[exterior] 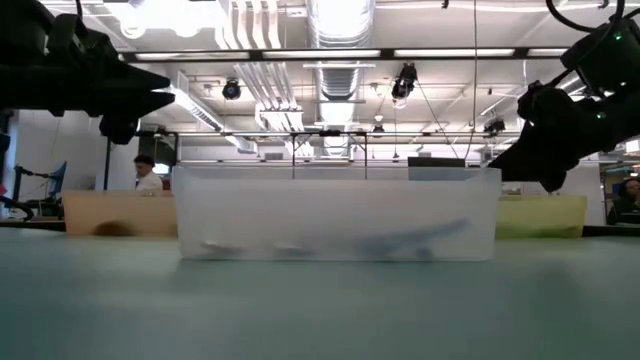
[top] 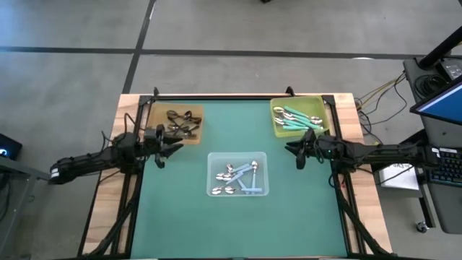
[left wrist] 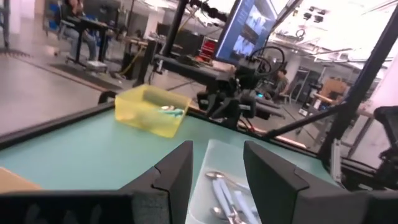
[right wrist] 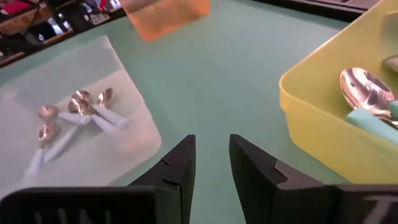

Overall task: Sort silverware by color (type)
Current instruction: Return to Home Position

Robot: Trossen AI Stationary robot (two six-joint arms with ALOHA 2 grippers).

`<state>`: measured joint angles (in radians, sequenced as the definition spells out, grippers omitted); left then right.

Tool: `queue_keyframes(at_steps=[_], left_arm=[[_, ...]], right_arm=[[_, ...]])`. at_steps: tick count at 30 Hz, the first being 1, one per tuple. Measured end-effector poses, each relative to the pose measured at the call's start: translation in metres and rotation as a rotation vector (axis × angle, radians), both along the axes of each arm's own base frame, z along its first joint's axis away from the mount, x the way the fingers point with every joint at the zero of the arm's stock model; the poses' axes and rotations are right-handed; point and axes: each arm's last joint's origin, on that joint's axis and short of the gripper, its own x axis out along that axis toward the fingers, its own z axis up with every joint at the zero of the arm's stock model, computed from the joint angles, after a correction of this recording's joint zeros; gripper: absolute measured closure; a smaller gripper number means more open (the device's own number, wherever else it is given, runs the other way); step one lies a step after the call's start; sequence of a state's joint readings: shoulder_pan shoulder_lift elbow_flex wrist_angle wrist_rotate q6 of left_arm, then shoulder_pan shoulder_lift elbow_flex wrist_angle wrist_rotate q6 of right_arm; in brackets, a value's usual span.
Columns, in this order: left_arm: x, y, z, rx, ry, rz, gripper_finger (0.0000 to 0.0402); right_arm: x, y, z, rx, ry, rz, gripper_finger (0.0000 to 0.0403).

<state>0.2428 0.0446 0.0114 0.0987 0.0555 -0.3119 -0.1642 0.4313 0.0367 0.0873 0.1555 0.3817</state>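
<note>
Already sorted, the dark spoons (top: 180, 123) lay in the brown tray (top: 153, 115), teal-handled spoons (top: 296, 118) in the yellow-green tray (top: 274, 124), and pale-blue-handled spoons (top: 242, 177) in the clear tray (top: 211, 173) mid-bench (top: 180, 209). Left jaws and right jaws hung empty, slightly parted, flanking the clear tray.

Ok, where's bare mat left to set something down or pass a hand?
The near strip of mat in front of the clear tray is bare, as is the gap between the brown tray and yellow-green tray. Crowded: off the clear tray's far corners, where the left gripper and right gripper hover, open.
</note>
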Motion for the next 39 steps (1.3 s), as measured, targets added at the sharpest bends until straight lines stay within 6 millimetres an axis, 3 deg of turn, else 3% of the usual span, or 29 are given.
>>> queue_keyframes(at_steps=[39], left_arm=[[0.002, 0.001, -0.003, 0.031, 0.042, 0.022, 0.0273]], right_arm=[[-0.004, 0.001, -0.012, 0.031, 0.081, 0.011, 0.0316]])
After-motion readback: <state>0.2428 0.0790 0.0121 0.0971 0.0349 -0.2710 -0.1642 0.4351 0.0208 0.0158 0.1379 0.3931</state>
